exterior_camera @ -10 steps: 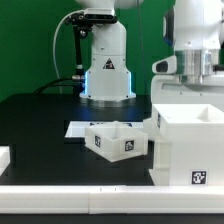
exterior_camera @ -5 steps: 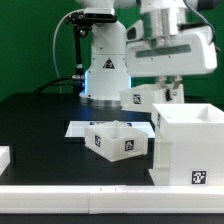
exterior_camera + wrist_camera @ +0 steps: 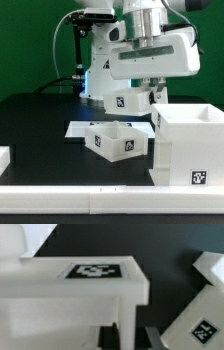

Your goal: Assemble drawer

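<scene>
Jaws are pinched almost fully together on one thin wall of the carried tray (image 3: pixel 124 101). It hangs in the air beside them, tagged face toward the exterior camera and a bit tilted.

Right under it, nearer the camera, the second tray (image 3: pixel 118 140) sits on the bench (image 3: pixel 30 112), partly over the marker board (image 3: pixel 76 128). The shell (image 3: pixel 188 145) stands at the exterior view's right, with the carried tray up by its top corner. I can't tell if they're touching.

My take: a pinch on one wall lets the tray swing, so go slow. Level it and square it to the shell's opening before any push. Keep its low corner off the second tray and off the shell's rim. If it catches, I'd back out rather than force it.
</scene>
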Action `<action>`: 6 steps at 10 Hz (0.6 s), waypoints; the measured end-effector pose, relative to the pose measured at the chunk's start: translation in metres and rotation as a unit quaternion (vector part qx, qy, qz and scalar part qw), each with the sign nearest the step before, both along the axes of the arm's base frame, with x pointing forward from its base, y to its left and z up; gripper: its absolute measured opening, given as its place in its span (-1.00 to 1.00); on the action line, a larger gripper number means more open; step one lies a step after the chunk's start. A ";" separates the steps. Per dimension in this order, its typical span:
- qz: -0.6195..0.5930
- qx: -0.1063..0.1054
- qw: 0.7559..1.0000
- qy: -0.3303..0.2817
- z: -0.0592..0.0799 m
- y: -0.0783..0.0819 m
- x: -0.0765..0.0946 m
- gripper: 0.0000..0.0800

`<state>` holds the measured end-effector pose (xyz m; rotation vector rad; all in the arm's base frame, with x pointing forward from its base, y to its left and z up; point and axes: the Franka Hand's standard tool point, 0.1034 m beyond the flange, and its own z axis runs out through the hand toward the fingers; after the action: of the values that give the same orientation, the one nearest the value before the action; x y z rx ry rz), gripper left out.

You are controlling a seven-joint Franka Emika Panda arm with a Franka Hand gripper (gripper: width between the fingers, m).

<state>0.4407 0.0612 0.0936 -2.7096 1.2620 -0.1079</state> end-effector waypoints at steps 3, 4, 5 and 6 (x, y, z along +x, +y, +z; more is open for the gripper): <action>0.243 -0.047 0.969 -0.023 -0.003 -0.023 0.008 -0.91; 0.328 -0.056 0.943 -0.031 0.002 -0.036 0.013 -0.91; 0.394 -0.063 0.916 -0.034 0.004 -0.043 0.015 -0.91; 0.438 -0.065 0.896 -0.038 0.006 -0.049 0.015 -0.91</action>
<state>0.4552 0.0125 0.0997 -3.0542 -0.0734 -0.1861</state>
